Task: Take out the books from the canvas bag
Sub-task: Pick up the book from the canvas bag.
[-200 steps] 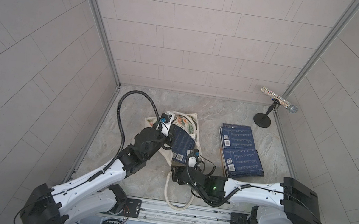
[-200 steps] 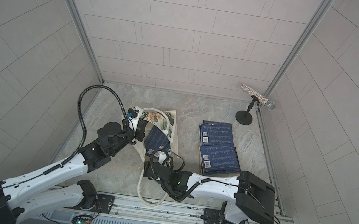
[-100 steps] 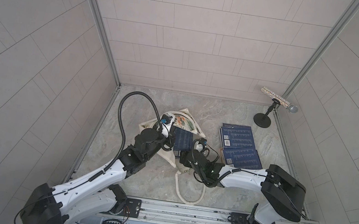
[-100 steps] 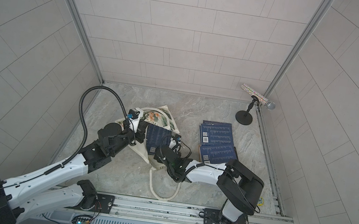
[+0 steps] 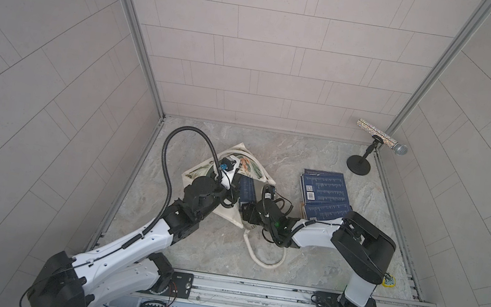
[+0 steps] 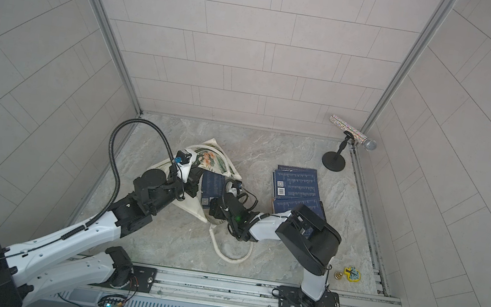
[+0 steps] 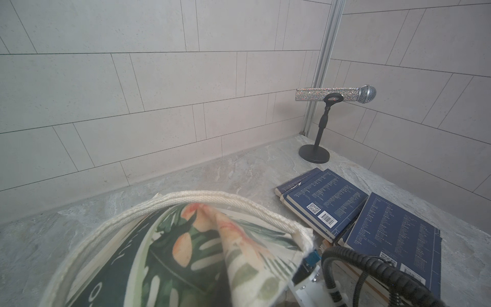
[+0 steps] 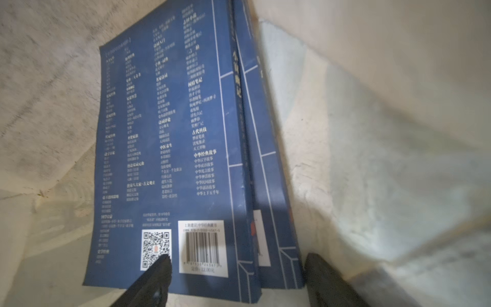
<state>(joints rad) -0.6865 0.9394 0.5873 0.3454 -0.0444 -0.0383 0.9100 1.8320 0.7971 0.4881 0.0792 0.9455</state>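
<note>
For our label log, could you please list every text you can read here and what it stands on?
"中华经典故事": back cover of the book inside the canvas bag.
"古代科技": same cover.
"12.00元": its barcode label.
Lettering on the canvas bag and print on the stacked books: too blurred to read.

The left arm (image 5: 139, 239) stretches from the lower left up to frame centre, its pincer (image 5: 234, 185) clamped tight on the canvas bag (image 5: 247, 168). The right arm (image 5: 315, 237) doubles back leftward from the lower right, its pincer (image 8: 239, 279) spread wide with black fingertips (image 8: 156, 273) apart.
</note>
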